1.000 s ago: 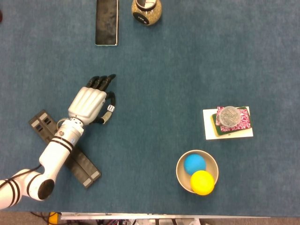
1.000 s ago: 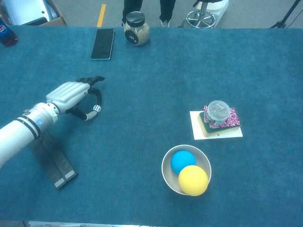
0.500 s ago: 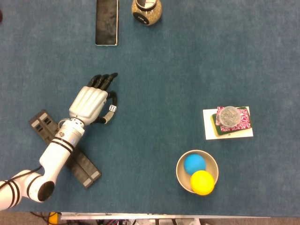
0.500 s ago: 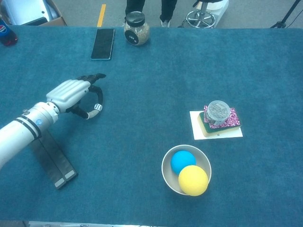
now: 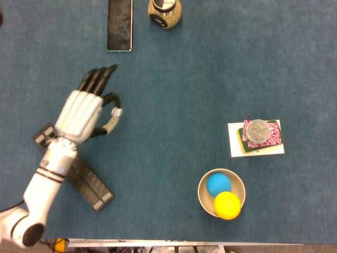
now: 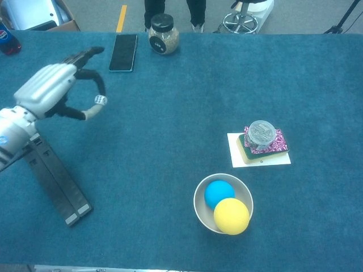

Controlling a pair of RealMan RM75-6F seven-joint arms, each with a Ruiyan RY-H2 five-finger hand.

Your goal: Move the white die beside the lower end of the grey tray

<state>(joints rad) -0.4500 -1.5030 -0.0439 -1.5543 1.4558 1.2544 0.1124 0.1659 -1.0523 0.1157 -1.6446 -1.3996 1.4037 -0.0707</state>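
Observation:
My left hand (image 5: pixel 81 113) is raised above the blue table and pinches the small white die (image 5: pixel 116 112) between its thumb and a finger; the other fingers stretch out toward the far side. The chest view shows the same hand (image 6: pixel 48 88) holding the die (image 6: pixel 100 100) clear of the cloth. The flat grey tray (image 5: pixel 120 25) lies at the far edge, and its lower end is a little beyond and to the right of the fingertips. In the chest view the tray (image 6: pixel 123 52) sits just right of the hand. My right hand shows in neither view.
A grain-filled jar (image 5: pixel 164 12) stands right of the tray. Two dark flat bars (image 5: pixel 79 174) lie under the left forearm. A bowl (image 5: pixel 204 197) with a blue and a yellow ball sits front right, near a small glass jar (image 5: pixel 257 130) on stacked pads.
My left hand has lifted off the table with the die pinched in it and moved left and toward the far edge, nearer the tray's lower end.

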